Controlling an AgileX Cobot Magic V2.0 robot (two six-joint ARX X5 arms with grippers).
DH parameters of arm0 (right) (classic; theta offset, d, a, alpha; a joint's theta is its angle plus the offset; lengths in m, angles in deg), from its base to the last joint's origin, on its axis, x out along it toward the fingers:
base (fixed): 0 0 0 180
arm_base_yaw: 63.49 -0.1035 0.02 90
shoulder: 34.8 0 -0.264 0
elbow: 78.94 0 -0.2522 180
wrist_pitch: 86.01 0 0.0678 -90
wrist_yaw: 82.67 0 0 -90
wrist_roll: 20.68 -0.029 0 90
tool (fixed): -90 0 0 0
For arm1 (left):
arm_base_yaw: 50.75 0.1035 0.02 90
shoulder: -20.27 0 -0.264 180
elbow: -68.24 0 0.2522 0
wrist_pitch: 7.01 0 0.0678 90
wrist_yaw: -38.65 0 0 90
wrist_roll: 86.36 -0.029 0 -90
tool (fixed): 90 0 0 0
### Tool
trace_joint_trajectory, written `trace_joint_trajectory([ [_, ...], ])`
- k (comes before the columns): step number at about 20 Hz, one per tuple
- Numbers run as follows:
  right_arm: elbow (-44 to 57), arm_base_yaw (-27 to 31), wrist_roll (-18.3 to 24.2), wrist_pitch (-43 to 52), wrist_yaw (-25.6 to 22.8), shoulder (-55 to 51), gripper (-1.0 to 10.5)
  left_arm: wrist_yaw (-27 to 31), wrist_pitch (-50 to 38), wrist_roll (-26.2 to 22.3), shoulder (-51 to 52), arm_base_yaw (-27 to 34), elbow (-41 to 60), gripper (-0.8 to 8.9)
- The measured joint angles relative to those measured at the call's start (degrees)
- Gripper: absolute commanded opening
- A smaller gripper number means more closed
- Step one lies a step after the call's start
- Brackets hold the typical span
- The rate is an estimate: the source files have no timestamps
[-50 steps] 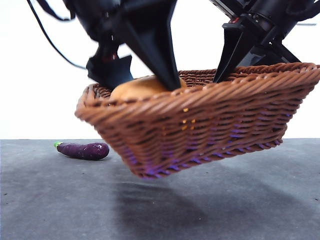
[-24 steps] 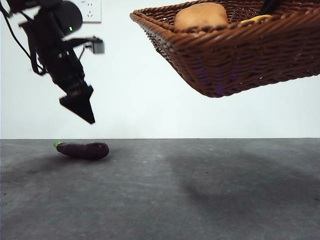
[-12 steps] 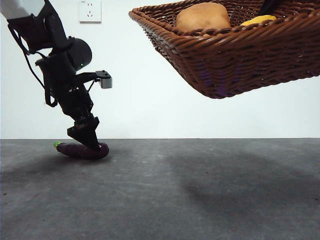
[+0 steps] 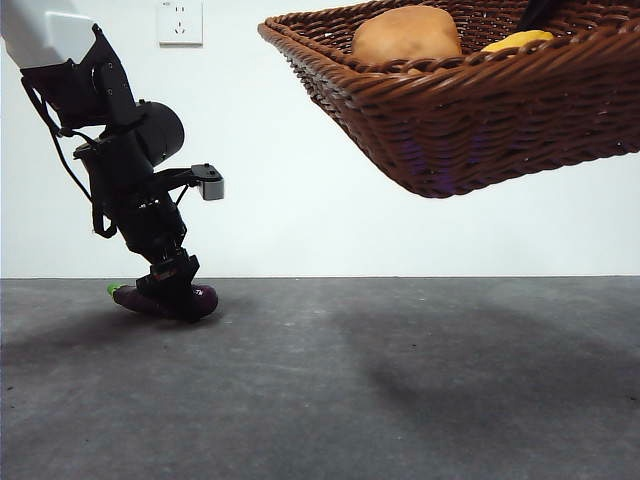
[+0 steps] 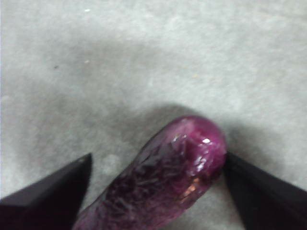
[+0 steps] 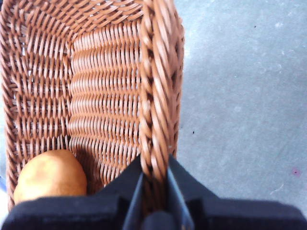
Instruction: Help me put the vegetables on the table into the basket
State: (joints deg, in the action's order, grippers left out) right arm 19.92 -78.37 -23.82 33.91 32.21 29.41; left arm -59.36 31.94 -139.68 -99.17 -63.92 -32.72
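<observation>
Nearest to us, the basket (image 4: pixel 480 110) is hanging in the air high above the desk (image 4: pixel 400 390), tilted, and we are seeing the right claw (image 6: pixel 154 191) pinching its braided rim, one jaw inside the wall and one outside. Inside it the orange-brown potato (image 4: pixel 405 33) and the yellow lemon-like piece (image 4: pixel 517 40) are already lying, so we are judging two of the three vegetables as done.

Farther back, the left claw (image 5: pixel 156 191) is reaching down to the purple eggplant (image 4: pixel 165 300), which is lying on the desk. Its jaws are spread, standing one on each side of the eggplant's rounded end, one touching or nearly touching, the other apart.

We are taking this as the grasping step for the last vegetable. The next move is calling for the jaws to press together on the eggplant, then a lift and a carry over to the raised basket.
</observation>
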Motion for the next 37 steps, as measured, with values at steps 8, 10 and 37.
trace_joint_trajectory([
  [8,0.0,0.0,0.0,-0.61,0.02,0.0,-0.1,-0.09,-0.26,3.15,-0.59,-0.07,-0.09,-0.08],
  [10,0.0,0.0,0.0,-0.66,0.0,0.0,-0.1,0.13,-0.26,5.11,-0.59,-0.07,-0.13,-0.08],
  [37,19.93,-0.11,-6.84,9.53,9.62,5.92,-0.1,-2.1,35.41,13.86,38.86,-34.16,-0.13,-0.05],
])
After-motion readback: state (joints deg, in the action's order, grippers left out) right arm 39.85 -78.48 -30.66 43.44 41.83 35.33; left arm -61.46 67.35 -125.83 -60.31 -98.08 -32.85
